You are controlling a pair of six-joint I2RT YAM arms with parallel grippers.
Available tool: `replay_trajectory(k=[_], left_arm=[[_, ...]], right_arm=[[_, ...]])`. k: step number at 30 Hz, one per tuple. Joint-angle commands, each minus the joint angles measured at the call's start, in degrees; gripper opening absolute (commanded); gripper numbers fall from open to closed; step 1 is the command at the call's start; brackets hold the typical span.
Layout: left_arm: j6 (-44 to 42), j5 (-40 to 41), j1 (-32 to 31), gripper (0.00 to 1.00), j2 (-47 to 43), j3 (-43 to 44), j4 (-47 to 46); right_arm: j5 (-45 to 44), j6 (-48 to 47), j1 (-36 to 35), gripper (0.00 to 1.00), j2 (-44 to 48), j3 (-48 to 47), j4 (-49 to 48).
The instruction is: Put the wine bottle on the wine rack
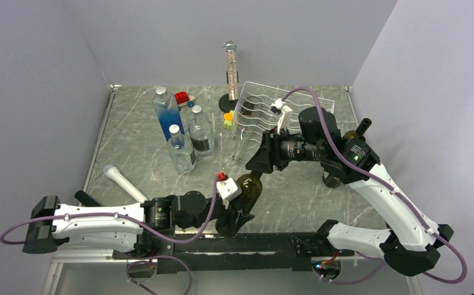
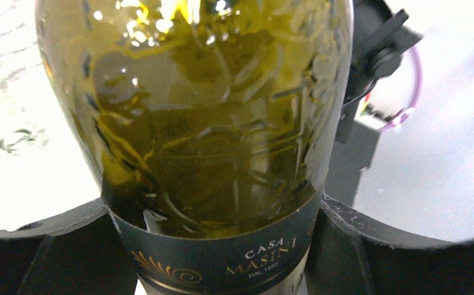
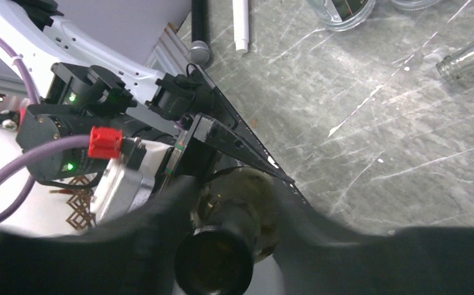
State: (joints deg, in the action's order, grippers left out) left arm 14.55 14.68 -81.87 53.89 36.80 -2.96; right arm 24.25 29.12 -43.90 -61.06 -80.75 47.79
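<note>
Near field, well short of the rack (image 1: 256, 107): I saw the left gripper (image 1: 240, 215) clamped on the bottle (image 1: 251, 186). In the left wrist view its fingers (image 2: 43, 258) pressed on both sides of the dark label (image 2: 246, 258), which read CASA MASINI. The olive-green glass filled that view.

The bottle was tilted, with its neck pointing toward the rack and its body on the near side. It was not on the rack.

Next toward the rack: the right gripper (image 1: 260, 165) reached across from the right and met the neck. In the right wrist view its fingers (image 3: 154, 227) straddled the bottle mouth. I could not tell whether they pinched it or only flanked it.

Left of the rack on the grey marbled table (image 1: 136, 141):
- a white rod (image 1: 123, 180), lying nearest
- two clear bottles (image 1: 182, 150), then a blue one (image 1: 166, 114), all upright

Right of the rack: a second dark bottle (image 1: 362, 127), partly hidden by the right arm.

Far field: the rack, of white wire, stood near the back wall with a clear bottle lying in its left end. A glitter tube (image 1: 230, 64) stood just left of it.
</note>
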Motion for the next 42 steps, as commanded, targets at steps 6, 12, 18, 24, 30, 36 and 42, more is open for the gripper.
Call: replay_trajectory(k=[6, 12, 18, 24, 30, 36, 42], left_arm=[[-24.8, 0.6, -0.4, 0.01, 4.9, 22.1, 20.8], [-36.8, 3.7, -0.4, 0.01, 5.1, 22.6, 24.4], [-47.3, 6.9, -0.4, 0.01, 3.6, 21.6, 26.6], [-53.6, 6.9, -0.3, 0.01, 4.3, 23.2, 27.5], [-57.7, 5.4, -0.4, 0.01, 6.4, 23.9, 29.8], [-59.3, 5.2, -0.4, 0.01, 7.2, 23.8, 29.5], [-60.8, 6.8, -0.4, 0.01, 7.8, 23.8, 28.3]], right_arm=[[-17.1, -2.1, 2.7, 1.0, 1.2, -10.6, 7.3], [-14.9, -5.7, 2.9, 0.9, 2.5, -14.8, 13.0], [-12.9, -8.3, 2.9, 0.85, 6.3, -14.0, 22.0], [-5.1, -14.1, 2.7, 0.73, 7.8, -9.7, 25.1], [0.7, -15.9, 1.5, 0.73, 9.0, -6.1, 22.3], [-2.5, -15.7, -2.8, 0.75, 7.5, -1.1, 21.7], [-7.3, -13.5, -11.0, 0.75, 6.2, 2.6, 19.2]])
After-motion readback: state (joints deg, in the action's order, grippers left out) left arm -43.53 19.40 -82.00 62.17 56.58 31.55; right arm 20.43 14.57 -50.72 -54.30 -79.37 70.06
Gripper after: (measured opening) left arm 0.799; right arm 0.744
